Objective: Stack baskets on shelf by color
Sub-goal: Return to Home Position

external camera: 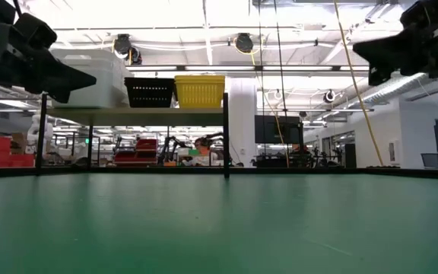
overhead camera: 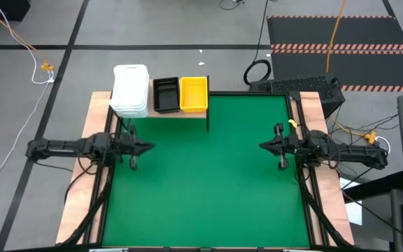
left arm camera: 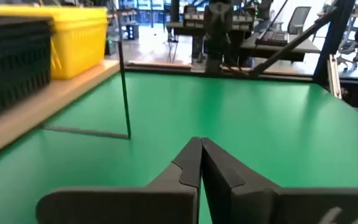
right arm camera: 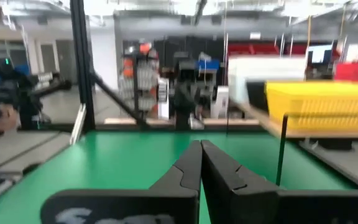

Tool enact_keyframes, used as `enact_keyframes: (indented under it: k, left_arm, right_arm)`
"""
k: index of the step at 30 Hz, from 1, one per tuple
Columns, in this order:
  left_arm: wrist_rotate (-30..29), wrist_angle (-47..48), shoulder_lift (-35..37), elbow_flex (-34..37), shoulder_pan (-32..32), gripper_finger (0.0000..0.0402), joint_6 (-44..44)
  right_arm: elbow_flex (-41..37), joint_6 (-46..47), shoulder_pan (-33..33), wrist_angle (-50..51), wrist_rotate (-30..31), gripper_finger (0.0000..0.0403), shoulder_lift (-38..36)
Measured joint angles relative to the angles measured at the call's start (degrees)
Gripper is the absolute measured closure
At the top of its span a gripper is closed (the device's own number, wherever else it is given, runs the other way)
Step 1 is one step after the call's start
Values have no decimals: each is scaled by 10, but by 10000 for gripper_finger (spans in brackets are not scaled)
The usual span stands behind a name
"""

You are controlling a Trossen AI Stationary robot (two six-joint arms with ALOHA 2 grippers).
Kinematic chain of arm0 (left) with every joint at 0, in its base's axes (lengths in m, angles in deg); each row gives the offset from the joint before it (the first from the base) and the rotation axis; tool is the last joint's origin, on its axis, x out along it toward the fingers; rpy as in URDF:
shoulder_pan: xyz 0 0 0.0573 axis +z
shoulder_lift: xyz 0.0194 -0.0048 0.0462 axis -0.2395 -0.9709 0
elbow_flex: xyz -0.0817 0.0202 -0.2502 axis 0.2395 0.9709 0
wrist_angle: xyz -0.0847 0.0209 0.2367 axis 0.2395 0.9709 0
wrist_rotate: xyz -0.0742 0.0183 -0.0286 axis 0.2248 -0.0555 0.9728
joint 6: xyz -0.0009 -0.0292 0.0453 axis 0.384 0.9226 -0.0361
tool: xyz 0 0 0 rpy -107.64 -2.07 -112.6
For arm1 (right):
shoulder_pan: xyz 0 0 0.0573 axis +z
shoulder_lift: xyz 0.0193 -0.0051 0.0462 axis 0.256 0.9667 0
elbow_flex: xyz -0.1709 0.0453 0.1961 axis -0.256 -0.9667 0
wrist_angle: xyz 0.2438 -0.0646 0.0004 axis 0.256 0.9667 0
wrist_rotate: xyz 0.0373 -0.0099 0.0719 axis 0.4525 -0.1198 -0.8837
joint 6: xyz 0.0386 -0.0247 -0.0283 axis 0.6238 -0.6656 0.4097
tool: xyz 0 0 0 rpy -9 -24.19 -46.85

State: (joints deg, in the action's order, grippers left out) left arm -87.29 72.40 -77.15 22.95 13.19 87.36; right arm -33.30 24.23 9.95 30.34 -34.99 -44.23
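The shelf (overhead camera: 168, 114) stood at the far edge of the green mat (overhead camera: 208, 175), carrying the stacked white baskets (overhead camera: 130, 89), a black basket (overhead camera: 165, 94) and a yellow basket (overhead camera: 194, 94) side by side, left to right. The left gripper (overhead camera: 147, 147) and right gripper (overhead camera: 262, 145) hung over the mat's opposite sides, tips facing inward, fingers together.

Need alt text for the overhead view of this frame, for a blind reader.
Overhead, a small wooden shelf at the far left corner of the green mat carries white baskets, a black basket and a yellow basket in a row, left to right. The left gripper and right gripper, both shut and empty, hang at opposite sides, pointing inward.
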Motion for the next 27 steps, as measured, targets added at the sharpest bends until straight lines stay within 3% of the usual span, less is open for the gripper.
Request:
enact_keyframes:
  k: [7,27]
  left_arm:
    - [3,1,-30,0,0,366,-1]
    - [3,-7,-34,1,0,364,-5]
  right_arm:
    - [0,0,0,12,0,403,1]
    - [-1,0,0,21,0,403,1]
